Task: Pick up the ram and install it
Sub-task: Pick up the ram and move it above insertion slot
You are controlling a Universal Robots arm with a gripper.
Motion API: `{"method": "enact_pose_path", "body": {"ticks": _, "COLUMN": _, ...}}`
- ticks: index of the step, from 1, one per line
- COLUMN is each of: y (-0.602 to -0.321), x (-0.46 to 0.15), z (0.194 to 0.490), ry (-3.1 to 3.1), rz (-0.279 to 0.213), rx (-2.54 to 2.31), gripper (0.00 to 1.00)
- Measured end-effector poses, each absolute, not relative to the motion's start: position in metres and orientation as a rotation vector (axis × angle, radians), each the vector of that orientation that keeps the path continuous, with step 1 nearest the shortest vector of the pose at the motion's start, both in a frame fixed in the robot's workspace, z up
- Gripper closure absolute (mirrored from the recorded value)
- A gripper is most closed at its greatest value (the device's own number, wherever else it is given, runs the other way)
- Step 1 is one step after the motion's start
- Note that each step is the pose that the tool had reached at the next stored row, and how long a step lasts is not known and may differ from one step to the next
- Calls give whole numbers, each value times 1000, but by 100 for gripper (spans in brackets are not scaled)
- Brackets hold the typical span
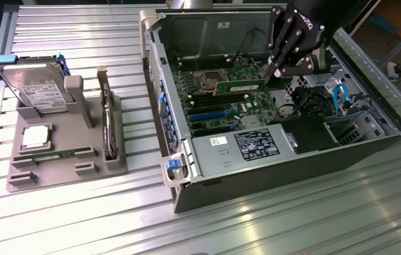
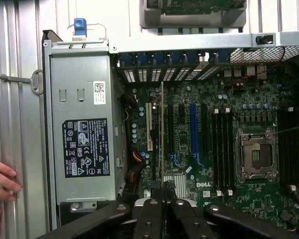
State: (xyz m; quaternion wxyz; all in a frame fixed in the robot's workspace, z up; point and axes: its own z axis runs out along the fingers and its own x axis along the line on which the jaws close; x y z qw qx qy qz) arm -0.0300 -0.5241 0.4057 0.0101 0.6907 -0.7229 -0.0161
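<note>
My gripper point(image 1: 268, 74) reaches down into the open computer case point(image 1: 186, 159) and is shut on the ram point(image 1: 239, 84), a narrow green stick held level above the motherboard point(image 1: 236, 109), near the processor socket point(image 1: 207, 79). In the wrist view the ram point(image 2: 162, 139) appears edge-on as a thin line running out from between my fingertips point(image 2: 154, 205), over the board's expansion slots. The black memory slots point(image 2: 222, 149) lie beside the socket point(image 2: 254, 154), off to one side of the stick. How high the stick hangs above the board is unclear.
On the exterior view's left, a grey stand point(image 1: 66, 170) holds a silver hard drive with blue clips point(image 1: 34, 87), a dark expansion card point(image 1: 107, 125) and a processor point(image 1: 36, 137). The grey power supply point(image 2: 84, 144) fills one end of the case. A person's hand point(image 2: 1, 185) rests beside it.
</note>
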Motion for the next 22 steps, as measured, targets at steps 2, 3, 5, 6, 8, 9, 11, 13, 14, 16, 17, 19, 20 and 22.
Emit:
{"method": "enact_pose_path", "body": {"ticks": 2, "y": -524, "x": -30, "z": 406, "ry": -2259, "rz": -56, "rx": 2159, "gripper": 88}}
{"method": "enact_pose_path", "body": {"ticks": 3, "y": -524, "x": -30, "z": 406, "ry": -2261, "rz": -60, "rx": 2161, "gripper": 88}}
{"method": "enact_pose_path", "body": {"ticks": 5, "y": -524, "x": -30, "z": 406, "ry": -2265, "rz": -68, "rx": 2165, "gripper": 88}}
{"method": "enact_pose_path", "body": {"ticks": 6, "y": -524, "x": -30, "z": 406, "ry": -2266, "rz": -69, "rx": 2165, "gripper": 88}}
{"method": "enact_pose_path", "body": {"ticks": 8, "y": -524, "x": -30, "z": 406, "ry": -2266, "rz": -69, "rx": 2166, "gripper": 88}}
{"method": "enact_pose_path", "body": {"ticks": 9, "y": -524, "x": -30, "z": 406, "ry": -2266, "rz": -69, "rx": 2166, "gripper": 88}}
{"method": "enact_pose_path", "body": {"ticks": 11, "y": -524, "x": -30, "z": 406, "ry": -2266, "rz": -69, "rx": 2166, "gripper": 88}}
{"method": "enact_pose_path", "body": {"ticks": 13, "y": -524, "x": -30, "z": 406, "ry": -2266, "rz": -69, "rx": 2166, "gripper": 88}}
{"method": "enact_pose_path", "body": {"ticks": 14, "y": -523, "x": -30, "z": 406, "ry": -2265, "rz": -69, "rx": 2166, "gripper": 88}}
{"method": "enact_pose_path", "body": {"ticks": 16, "y": -521, "x": -30, "z": 406, "ry": -2266, "rz": -69, "rx": 2166, "gripper": 88}}
{"method": "enact_pose_path", "body": {"ticks": 17, "y": -520, "x": -30, "z": 406, "ry": -2266, "rz": -69, "rx": 2166, "gripper": 88}}
{"method": "enact_pose_path", "body": {"ticks": 19, "y": -516, "x": -30, "z": 405, "ry": -2266, "rz": -69, "rx": 2166, "gripper": 88}}
{"method": "enact_pose_path", "body": {"ticks": 20, "y": -515, "x": -30, "z": 405, "ry": -2266, "rz": -69, "rx": 2166, "gripper": 88}}
{"method": "enact_pose_path", "body": {"ticks": 22, "y": -511, "x": -30, "z": 405, "ry": -2266, "rz": -69, "rx": 2166, "gripper": 88}}
